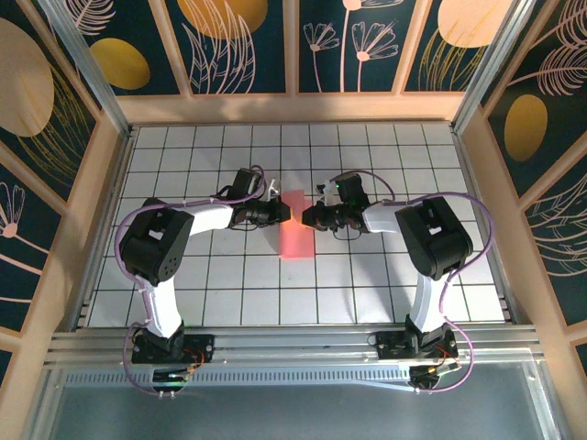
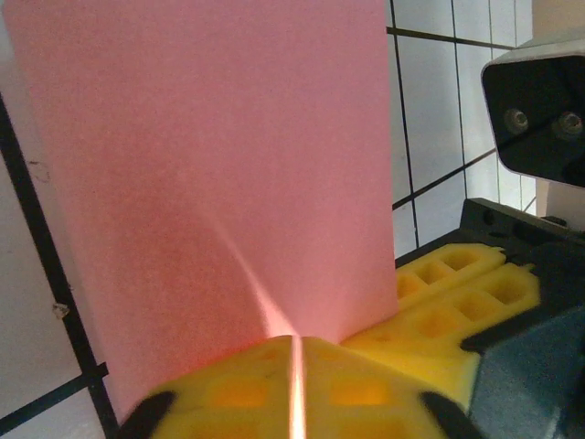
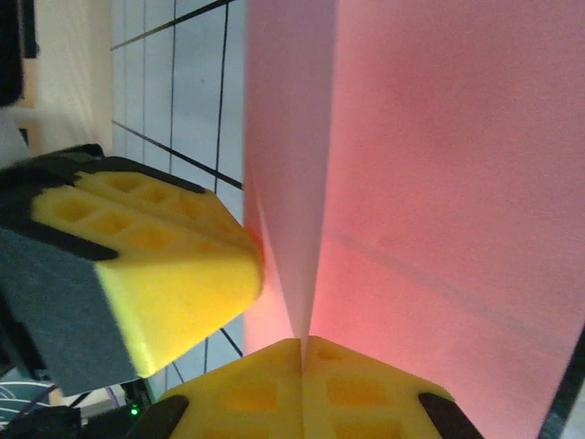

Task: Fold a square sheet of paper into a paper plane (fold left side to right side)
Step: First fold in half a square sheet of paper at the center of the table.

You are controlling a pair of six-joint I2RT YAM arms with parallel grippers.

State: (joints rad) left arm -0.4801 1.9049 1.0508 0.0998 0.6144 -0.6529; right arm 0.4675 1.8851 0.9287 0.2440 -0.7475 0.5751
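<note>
The salmon-pink square sheet of paper (image 1: 296,240) lies folded into a narrow strip on the gridded table (image 1: 183,275), its far end lifted between the two arms. My left gripper (image 1: 281,213) comes in from the left, shut on the paper's far end. In the left wrist view its yellow pads (image 2: 238,389) pinch a raised ridge of the sheet (image 2: 210,183). My right gripper (image 1: 308,217) meets it from the right, also shut on the paper. In the right wrist view its pads (image 3: 366,393) clamp an upright fold of the sheet (image 3: 439,165). The two grippers nearly touch.
The other arm's yellow fingers sit close by in each wrist view: the right one's (image 2: 457,302), the left one's (image 3: 155,265). Wooden frame walls (image 1: 101,202) enclose the table. A metal rail (image 1: 293,344) carries both arm bases at the near edge.
</note>
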